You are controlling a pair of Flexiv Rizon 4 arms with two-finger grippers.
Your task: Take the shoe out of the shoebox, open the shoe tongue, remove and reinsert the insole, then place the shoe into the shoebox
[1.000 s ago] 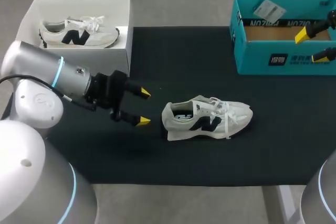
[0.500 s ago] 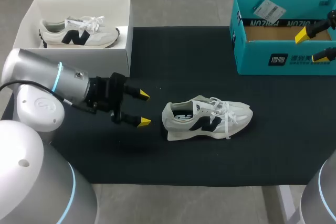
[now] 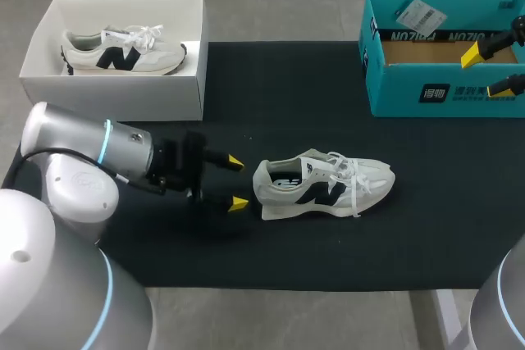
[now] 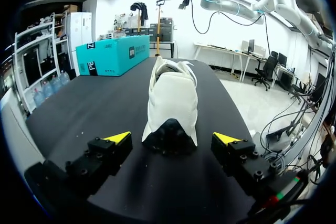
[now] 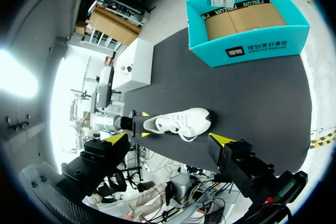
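Currently: white sneaker with black side logo (image 3: 324, 185) stands on its sole near the middle of the black mat (image 3: 271, 260), toe toward the right edge, outside the open teal shoebox (image 3: 443, 79) at the far right corner.

Left gripper (image 3: 237, 182): fingers spread, low over the mat. Head view puts the tips just short of the heel. Left wrist view adds the alignment: black heel centred between the fingers (image 4: 118, 138), neither touching.

Right gripper (image 3: 484, 73): spread, holding nothing, high above the right end of the table. Right wrist view looks down from high onto the shoebox and sneaker.

Open white cardboard box (image 3: 123, 88) at the far left corner. Only the head view shows its inside: a second white sneaker (image 3: 123, 51).
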